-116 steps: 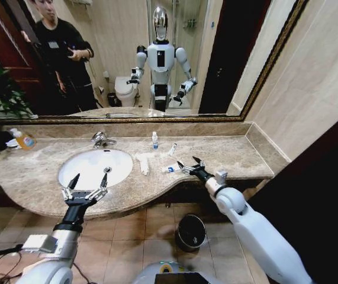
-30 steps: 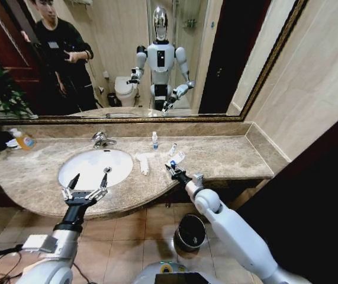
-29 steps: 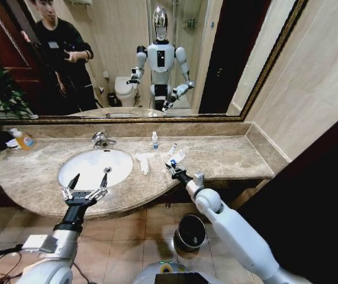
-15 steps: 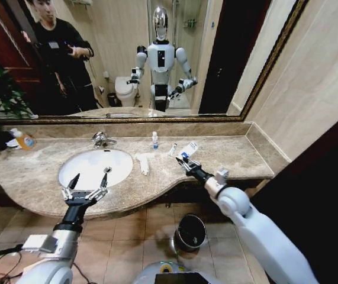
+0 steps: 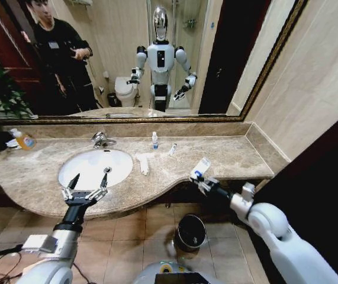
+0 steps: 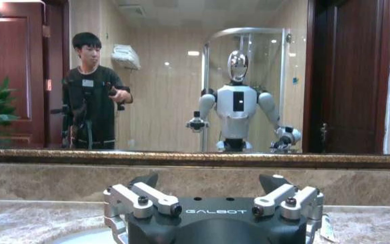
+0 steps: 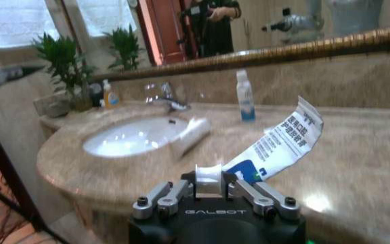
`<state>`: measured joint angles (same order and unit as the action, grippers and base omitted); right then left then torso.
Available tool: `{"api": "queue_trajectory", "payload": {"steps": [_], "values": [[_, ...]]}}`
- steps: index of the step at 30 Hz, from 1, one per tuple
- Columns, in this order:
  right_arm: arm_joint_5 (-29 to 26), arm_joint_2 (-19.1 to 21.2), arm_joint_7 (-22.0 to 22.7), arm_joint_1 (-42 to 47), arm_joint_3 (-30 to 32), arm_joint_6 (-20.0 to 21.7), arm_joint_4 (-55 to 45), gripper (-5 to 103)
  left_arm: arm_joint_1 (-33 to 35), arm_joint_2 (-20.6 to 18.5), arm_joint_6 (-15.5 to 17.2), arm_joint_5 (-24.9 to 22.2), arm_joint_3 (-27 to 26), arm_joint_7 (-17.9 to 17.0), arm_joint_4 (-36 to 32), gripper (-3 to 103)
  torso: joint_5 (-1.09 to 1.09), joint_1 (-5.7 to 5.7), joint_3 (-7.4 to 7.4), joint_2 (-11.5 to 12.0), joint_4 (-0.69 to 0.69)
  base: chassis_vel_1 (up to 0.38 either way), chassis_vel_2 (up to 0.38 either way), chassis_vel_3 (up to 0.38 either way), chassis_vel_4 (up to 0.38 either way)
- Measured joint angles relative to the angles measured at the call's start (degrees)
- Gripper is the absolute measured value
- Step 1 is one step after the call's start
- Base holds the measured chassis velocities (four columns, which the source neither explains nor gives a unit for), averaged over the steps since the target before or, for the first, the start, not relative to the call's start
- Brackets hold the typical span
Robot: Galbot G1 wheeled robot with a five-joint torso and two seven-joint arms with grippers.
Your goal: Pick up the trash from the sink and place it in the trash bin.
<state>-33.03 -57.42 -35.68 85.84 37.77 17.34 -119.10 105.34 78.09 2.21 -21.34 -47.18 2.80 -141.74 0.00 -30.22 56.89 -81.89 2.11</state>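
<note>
White-and-blue packet (image 5: 202,167) sticks up, clamped in the right gripper (image 5: 202,180) past the counter edge. Left gripper (image 5: 87,188) hovers spread by the sink (image 5: 68,168); the trash bin (image 5: 190,232) sits below.

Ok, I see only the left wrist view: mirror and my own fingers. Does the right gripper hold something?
Observer: Yes, the right gripper is shut on the white-and-blue packet, near the counter's front edge.
Operator: Where is the trash bin?
Observer: The black trash bin stands on the floor, below that gripper in the head view.
Operator: And my left gripper?
Observer: The left gripper hangs open over the sink's near rim.
</note>
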Motion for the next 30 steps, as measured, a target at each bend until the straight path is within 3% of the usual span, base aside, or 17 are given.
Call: {"api": "queue_trajectory", "payload": {"steps": [8, 15, 23, 26, 28, 30], "values": [[2.6, -4.3, 0.4, 6.6, 0.7, -6.1, 5.0, 21, 0.0, 0.0, 0.0, 0.0, 0.0, 0.0, 0.0, 100, -0.01, 0.00, 0.00, 0.0, -0.01, 0.000, 0.000, 0.000, 0.000], [5.5, -7.4, 2.9, 6.7, -1.4, -9.6, 12.2, 21, 0.0, 0.0, 0.0, 0.0, 0.0, 0.0, 0.0, 100, 0.00, 0.00, 0.00, 0.0, 0.00, 0.000, 0.000, 0.000, 0.000], [13.7, -14.3, 10.6, 2.0, -7.2, -17.5, 28.4, 21, 0.0, 0.0, 0.0, 0.0, 0.0, 0.0, 0.0, 100, -0.01, 0.00, 0.00, 0.0, 0.00, 0.000, 0.000, 0.000, 0.000], [14.3, -14.8, 11.3, 1.8, -7.6, -18.1, 29.4, 21, 0.0, 0.0, 0.0, 0.0, 0.0, 0.0, 0.0, 100, -0.01, 0.00, 0.01, 0.0, 0.00, 0.000, 0.000, 0.000, 0.000], [17.3, -18.0, 14.2, 0.4, -9.7, -19.3, 33.8, 21, 0.0, 0.0, 0.0, 0.0, 0.0, 0.0, 0.0, 100, -0.01, 0.00, 0.01, 0.0, 0.00, 0.000, 0.000, 0.000, 0.000], [17.9, -18.2, 16.2, -0.4, -11.4, -19.9, 35.9, 21, 0.0, 0.0, 0.0, 0.0, 0.0, 0.0, 0.0, 100, -0.03, 0.00, 0.00, 0.0, 0.00, 0.000, 0.000, 0.000, 0.000]]}}
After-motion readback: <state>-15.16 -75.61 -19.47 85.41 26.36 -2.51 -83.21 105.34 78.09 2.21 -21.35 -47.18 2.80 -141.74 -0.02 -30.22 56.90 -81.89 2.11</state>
